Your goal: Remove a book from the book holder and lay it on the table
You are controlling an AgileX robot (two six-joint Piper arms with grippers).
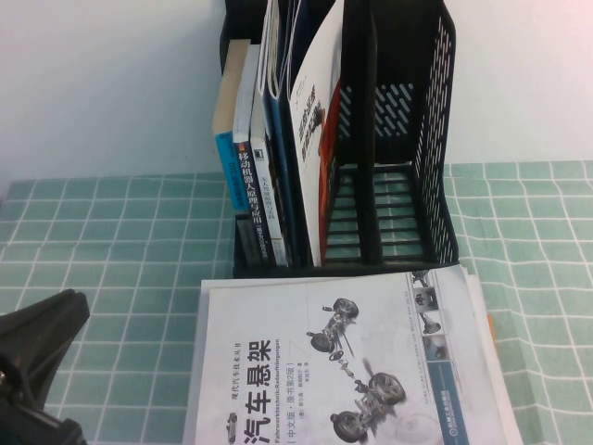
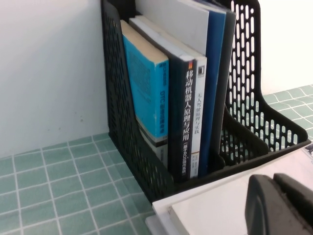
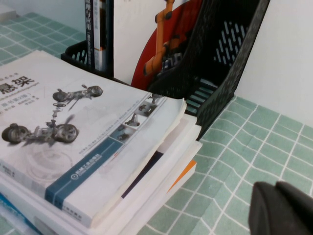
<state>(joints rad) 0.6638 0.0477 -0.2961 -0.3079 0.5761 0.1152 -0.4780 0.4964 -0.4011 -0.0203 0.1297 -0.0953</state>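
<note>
A black mesh book holder (image 1: 435,139) stands at the back of the table against the wall. Several upright books (image 1: 246,167) fill its left slots, and a white book with a red-orange robot picture (image 1: 310,102) leans in the middle slot. The right slots are empty. A white book with car suspension drawings (image 1: 324,371) lies flat on top of a stack in front of the holder. My left gripper (image 2: 274,183) is shut and empty, high over the cloth left of the stack. My right gripper (image 3: 278,188) is shut and empty, high over the cloth right of the stack.
A green checked cloth (image 1: 111,241) covers the table. The stack of flat books (image 3: 146,176) takes up the front middle. The white wall (image 1: 111,83) is right behind the holder. Bare cloth lies to the left and right of the holder.
</note>
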